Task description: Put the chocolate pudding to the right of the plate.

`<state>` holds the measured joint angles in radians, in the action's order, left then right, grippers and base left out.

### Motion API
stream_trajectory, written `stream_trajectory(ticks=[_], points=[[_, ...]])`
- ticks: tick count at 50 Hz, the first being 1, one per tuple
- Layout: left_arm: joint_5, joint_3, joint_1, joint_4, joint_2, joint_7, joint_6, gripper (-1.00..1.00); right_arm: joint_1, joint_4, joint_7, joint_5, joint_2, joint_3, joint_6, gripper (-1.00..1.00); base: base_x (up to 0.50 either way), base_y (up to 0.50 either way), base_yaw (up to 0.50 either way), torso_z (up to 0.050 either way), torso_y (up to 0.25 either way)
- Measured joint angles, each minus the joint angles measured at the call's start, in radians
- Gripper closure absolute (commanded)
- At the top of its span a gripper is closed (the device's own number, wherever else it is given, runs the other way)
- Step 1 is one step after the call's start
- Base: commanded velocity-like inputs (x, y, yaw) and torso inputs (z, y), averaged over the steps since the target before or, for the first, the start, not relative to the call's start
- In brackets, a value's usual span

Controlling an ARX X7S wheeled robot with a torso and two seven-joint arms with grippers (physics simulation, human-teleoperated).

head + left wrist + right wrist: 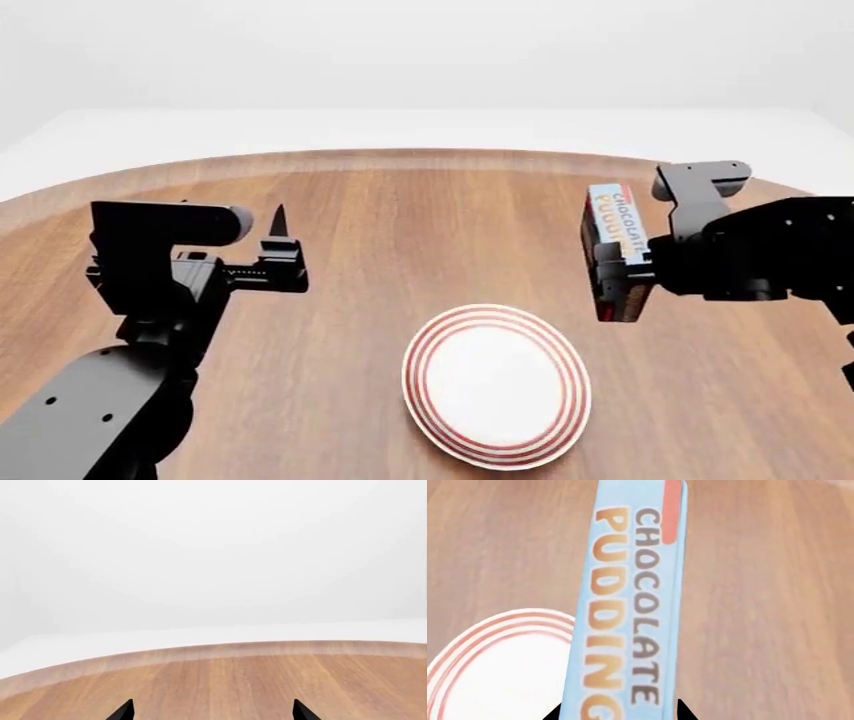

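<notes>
While the right hand (617,262) is pinching the chocolate pudding (615,246) on edge, it is hanging just right of the plate (498,386) (left hand (278,262) spread, far off).

Bright, even, diffuse light fills all views, with no glare and only faint soft shadows on the wooden table (400,220). The head view is crisp. The right wrist view is soft: the chocolate pudding (627,605) lettering blurs toward 6 o'clock.
</notes>
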<state>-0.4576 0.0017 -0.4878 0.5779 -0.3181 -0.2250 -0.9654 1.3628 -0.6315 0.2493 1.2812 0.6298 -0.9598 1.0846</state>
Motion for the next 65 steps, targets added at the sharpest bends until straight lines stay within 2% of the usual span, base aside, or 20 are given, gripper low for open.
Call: stream_trajectory(ticks=[19,31,45,65], points=[[-0.002,0.009,0.003,-0.009,-0.003,-0.004,0.01,-1.0,-0.034,-0.184,-0.175,-0.108,-0.001,-0.073,-0.096,1.0,0.0,0.0,0.0,0.0,0.0],[-0.005,0.012,0.005,-0.011,-0.006,-0.008,0.013,-1.0,-0.04,-0.355,-0.288,-0.181,-0.041,-0.124,-0.16,1.0,0.0,0.0,0.0,0.0,0.0],[-0.01,0.013,0.006,-0.015,-0.009,-0.01,0.018,-1.0,-0.08,-0.351,-0.326,-0.203,-0.018,-0.15,-0.17,1.0,0.0,0.0,0.0,0.0,0.0],[-0.017,0.018,0.008,-0.016,-0.013,-0.015,0.021,-1.0,-0.13,-0.605,-0.48,-0.299,-0.137,-0.167,-0.292,1.0,0.0,0.0,0.0,0.0,0.0]])
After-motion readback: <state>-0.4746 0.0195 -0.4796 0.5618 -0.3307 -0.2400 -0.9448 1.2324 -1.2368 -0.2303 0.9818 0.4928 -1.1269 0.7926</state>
